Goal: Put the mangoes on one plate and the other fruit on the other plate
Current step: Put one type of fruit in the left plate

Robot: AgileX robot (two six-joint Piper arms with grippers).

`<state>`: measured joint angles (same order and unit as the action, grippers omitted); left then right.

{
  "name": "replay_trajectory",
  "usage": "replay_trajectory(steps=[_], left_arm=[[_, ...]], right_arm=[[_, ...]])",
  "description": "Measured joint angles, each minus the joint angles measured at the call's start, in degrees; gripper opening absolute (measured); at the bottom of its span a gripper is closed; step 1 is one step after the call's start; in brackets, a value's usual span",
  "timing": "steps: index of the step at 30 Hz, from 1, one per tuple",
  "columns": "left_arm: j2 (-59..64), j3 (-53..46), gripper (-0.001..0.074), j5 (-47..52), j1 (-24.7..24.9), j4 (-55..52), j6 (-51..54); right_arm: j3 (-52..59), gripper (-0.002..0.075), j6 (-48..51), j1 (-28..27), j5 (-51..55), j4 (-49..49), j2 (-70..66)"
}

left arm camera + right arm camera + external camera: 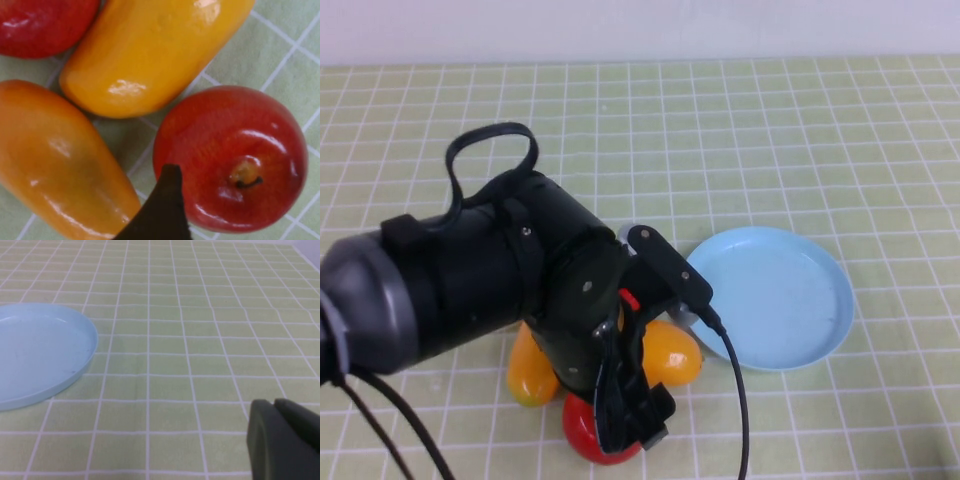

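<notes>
Fingers of the left gripper (630,425) stand spread, hanging low over the fruit cluster; one dark fingertip (162,210) shows just beside a red apple (230,157) without clearly gripping it. Beside that apple lie two mangoes, one yellow (150,52) and one more orange (57,165), close together, with a second red apple (40,22) past the yellow mango. All lie on the green checked desk (740,130), near the light blue plate (775,295), which is to the robot's right of them; the plate holds nothing. Well away from the fruit, beyond the plate, the right gripper (285,440) hovers low over the desk, fingers pressed together.
</notes>
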<state>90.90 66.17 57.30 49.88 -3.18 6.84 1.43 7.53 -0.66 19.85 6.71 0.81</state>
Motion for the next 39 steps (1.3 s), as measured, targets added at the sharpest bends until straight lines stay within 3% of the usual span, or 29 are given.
replay_trajectory(steps=[19,25,34,39], left_arm=[[6.0,0.5,0.0667,0.4,0.0,-1.7,-0.8],[6.0,0.5,0.0581,0.4,0.0,-1.7,-1.1],[6.0,1.0,0.0578,1.2,0.0,-1.5,-1.1],[6.7,6.8,0.0578,6.8,0.0,-1.0,-1.0]], right_arm=[[0.0,-0.0016,0.0,0.0,0.0,0.0,0.0],[0.0,-0.0016,0.0,0.0,0.0,0.0,0.0],[0.0,-0.0016,0.0,0.0,0.0,0.0,0.0],[0.0,-0.0017,0.0,0.0,0.0,0.0,0.0]])
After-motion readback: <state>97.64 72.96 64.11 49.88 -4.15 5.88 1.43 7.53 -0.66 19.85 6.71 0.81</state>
